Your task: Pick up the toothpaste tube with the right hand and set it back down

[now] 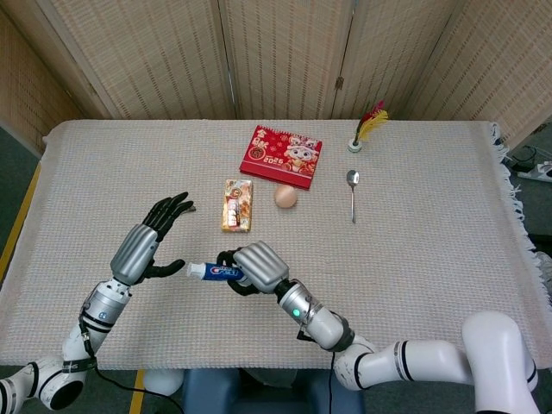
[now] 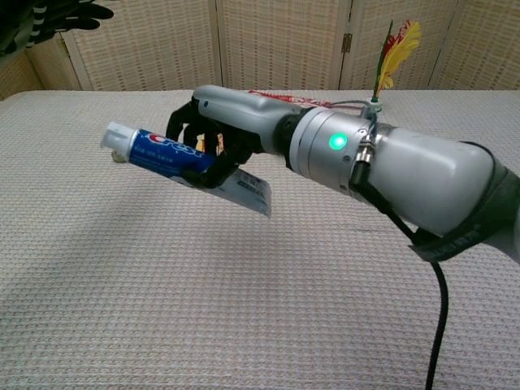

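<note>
Already lifted, the toothpaste tube (image 2: 166, 153) is gripped by the right hand (image 2: 213, 134) above the worktop (image 2: 162, 276); set-down is left.

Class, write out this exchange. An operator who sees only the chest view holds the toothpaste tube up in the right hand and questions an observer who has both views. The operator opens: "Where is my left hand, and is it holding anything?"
Observer: In the head view your left hand is open with its fingers spread. It is just left of the cap of the toothpaste tube and holds nothing.
Operator: What is my right arm hiding behind it?
Observer: An egg lies beside a yellow snack pack, just on your side of the red box.
Operator: Anything further right?
Observer: A spoon lies right of the egg, with its bowl pointing away from you.
</note>
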You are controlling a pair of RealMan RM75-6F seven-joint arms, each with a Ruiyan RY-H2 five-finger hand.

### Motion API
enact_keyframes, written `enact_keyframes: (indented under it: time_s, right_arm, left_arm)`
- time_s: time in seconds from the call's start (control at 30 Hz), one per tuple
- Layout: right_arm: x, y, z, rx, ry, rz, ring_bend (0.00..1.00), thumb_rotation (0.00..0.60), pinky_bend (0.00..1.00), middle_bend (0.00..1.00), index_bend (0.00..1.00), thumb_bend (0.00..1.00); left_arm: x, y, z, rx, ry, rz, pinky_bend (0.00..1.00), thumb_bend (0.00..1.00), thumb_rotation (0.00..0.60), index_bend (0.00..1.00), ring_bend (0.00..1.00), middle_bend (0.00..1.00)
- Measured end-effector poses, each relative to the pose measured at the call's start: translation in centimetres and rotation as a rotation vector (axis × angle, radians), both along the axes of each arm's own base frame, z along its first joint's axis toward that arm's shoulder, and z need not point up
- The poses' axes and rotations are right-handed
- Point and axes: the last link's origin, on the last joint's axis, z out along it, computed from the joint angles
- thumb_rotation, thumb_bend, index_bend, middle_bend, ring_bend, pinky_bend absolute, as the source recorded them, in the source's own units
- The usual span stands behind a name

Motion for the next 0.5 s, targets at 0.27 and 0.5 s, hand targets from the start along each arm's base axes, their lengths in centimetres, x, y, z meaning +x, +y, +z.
enact_keyframes:
  time_s: [0.27,0.5]
  right_arm:
    - [-5.0,-1.0,0.9,-0.067,0.365,0.055,0.6,0.6,0.51,0.46,0.56,0.96]
    - [-6.6,-1.2,0.2,-0.062,0.441,0.047,0.46,0.6,0.39,0.31,0.32,0.96]
  left_arm:
    - [-1.8,0.3,0.3,0.012,0.05,0.049,0.0,0.14,0.0,0.02,0.0,0.02]
    - [-2.5,0.3,0.0,0.013,0.075,0.073,0.0,0.14,0.0,0.01,0.0,0.02]
